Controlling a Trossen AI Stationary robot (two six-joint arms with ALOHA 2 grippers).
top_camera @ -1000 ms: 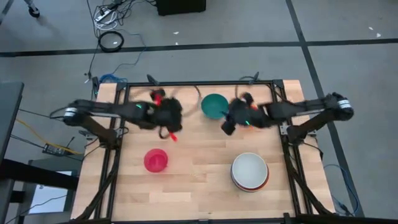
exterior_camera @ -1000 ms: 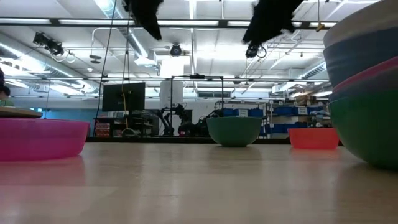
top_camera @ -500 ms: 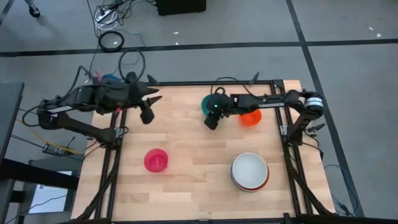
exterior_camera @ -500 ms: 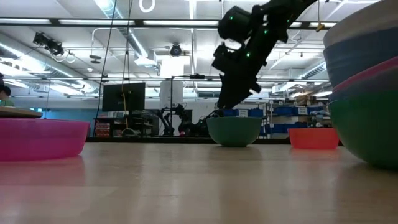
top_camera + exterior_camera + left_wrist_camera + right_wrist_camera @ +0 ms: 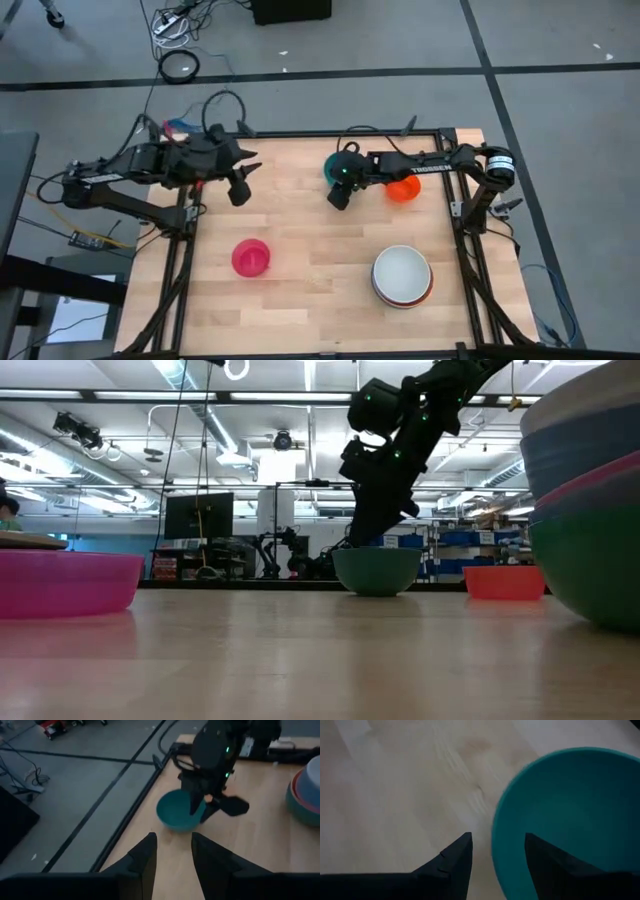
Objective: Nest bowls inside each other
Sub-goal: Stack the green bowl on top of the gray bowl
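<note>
The round teal plastic bowl [image 5: 338, 166] stands upright on the light wooden table [image 5: 310, 290], near its far edge and about midway across. The right gripper [image 5: 338, 194] hangs directly over this bowl's rim; in the right wrist view its two dark fingers [image 5: 454, 861] are spread, one on each side of the rim [image 5: 496, 837], neither clearly pressing on it. Just beside the teal bowl, toward the right arm's base, sits a small orange-red plastic bowl [image 5: 403, 189], partly covered by the right arm. Farther from the teal bowl, toward the near right part of the table, a stack of nested bowls [image 5: 402, 276] rests with a white bowl uppermost and an orange rim showing beneath. Well apart from the teal bowl, toward the near left, stands a small magenta-red bowl [image 5: 250, 257] alone. The left gripper [image 5: 239, 187] hovers above the table to the left of the teal bowl, its fingers [image 5: 145, 860] parted and holding nothing.
</note>
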